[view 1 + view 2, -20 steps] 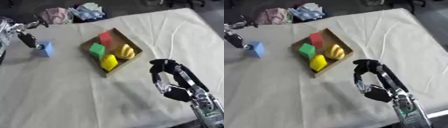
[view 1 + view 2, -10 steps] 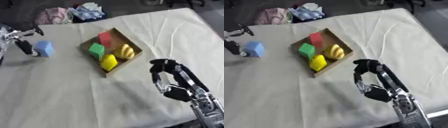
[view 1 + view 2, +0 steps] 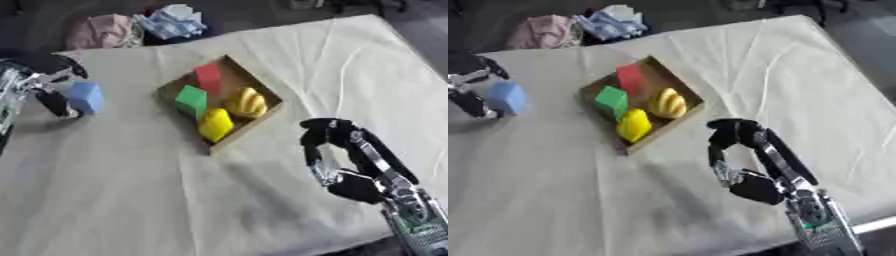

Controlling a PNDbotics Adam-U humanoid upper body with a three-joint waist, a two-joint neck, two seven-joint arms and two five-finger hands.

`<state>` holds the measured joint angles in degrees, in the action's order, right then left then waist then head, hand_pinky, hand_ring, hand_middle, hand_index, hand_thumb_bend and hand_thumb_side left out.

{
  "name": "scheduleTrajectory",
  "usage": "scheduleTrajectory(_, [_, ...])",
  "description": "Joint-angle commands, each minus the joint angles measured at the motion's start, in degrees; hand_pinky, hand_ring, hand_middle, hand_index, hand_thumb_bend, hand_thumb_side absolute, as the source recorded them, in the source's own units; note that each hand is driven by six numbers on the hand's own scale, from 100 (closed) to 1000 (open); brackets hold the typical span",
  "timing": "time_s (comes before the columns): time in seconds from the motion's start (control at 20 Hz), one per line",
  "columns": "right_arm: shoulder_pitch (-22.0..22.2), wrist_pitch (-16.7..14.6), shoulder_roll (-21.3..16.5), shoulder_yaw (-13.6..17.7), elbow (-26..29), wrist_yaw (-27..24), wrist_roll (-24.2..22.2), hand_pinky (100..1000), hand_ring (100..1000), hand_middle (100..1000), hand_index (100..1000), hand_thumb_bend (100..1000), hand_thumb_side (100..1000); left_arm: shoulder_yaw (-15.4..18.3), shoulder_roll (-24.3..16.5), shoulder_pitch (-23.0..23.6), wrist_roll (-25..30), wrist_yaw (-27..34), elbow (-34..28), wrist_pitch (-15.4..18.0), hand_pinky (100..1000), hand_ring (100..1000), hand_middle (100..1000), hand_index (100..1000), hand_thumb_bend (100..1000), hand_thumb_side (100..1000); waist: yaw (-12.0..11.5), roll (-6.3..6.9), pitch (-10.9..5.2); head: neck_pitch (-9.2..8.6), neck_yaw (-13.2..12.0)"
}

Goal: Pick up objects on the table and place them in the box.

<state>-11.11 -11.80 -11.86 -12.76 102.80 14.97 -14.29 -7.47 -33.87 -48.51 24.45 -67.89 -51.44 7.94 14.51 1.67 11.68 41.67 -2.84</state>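
Setting: robot test room or lab, likely. Evidence: tabletop (image 3: 262, 200) draped in cream cloth; dark floor beyond its far edge; heap of crumpled cloths (image 3: 140, 27) past the far-left corner.

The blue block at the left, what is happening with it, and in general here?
The robot's left hand has its thumb and fingers on either side of the blue block at the table's left side. The cardboard box in the middle already holds a red block, a green block and two yellow items. The right hand hangs curled and empty beside the box.
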Motion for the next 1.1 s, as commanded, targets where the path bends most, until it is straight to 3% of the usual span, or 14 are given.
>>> scheduleTrajectory(0.05, [-0.6, 0.0, -0.4, 0.3, 0.8, -0.2, 0.2, 638, 649, 588, 797, 100, 385, 1.0, -0.7, -0.7, -2.6, -0.7, 0.1, -0.6, 764, 716, 739, 801, 366, 167, 0.1, -0.16, -0.02, -0.83, -0.1])
scheduleTrajectory(0.35, [-0.4, 0.1, -0.4, 0.5, 0.8, -0.1, 0.5, 638, 649, 587, 797, 100, 382, 0.2, -2.5, -1.2, -4.6, 0.3, -4.2, 0.0, 694, 573, 582, 675, 320, 100, -0.5, -0.3, -0.28, -0.65, 0.4])
scheduleTrajectory(0.7, [-0.1, 0.1, -0.7, 0.6, 0.7, 0.1, 0.6, 637, 648, 587, 797, 100, 382, -0.6, -6.0, -2.6, -3.4, 6.0, -15.7, 1.0, 696, 574, 579, 672, 299, 100, -1.2, -0.04, -0.63, -0.58, 1.3])
scheduleTrajectory(0.85, [-0.2, 0.1, -0.7, 0.5, 0.7, 0.1, 0.5, 637, 648, 587, 797, 100, 381, -2.7, -4.9, -3.6, -2.4, 8.6, -19.5, 2.2, 696, 582, 588, 682, 275, 100, -1.1, -0.04, -0.67, -0.5, 1.3])
scheduleTrajectory(1.1, [-0.2, 0.1, -0.5, 0.3, 0.7, -0.1, 0.3, 637, 648, 587, 797, 100, 380, -6.1, 0.9, -6.5, -1.1, 11.1, -20.8, 3.5, 699, 607, 612, 704, 252, 100, -0.5, -0.25, -0.73, -0.25, 0.8])
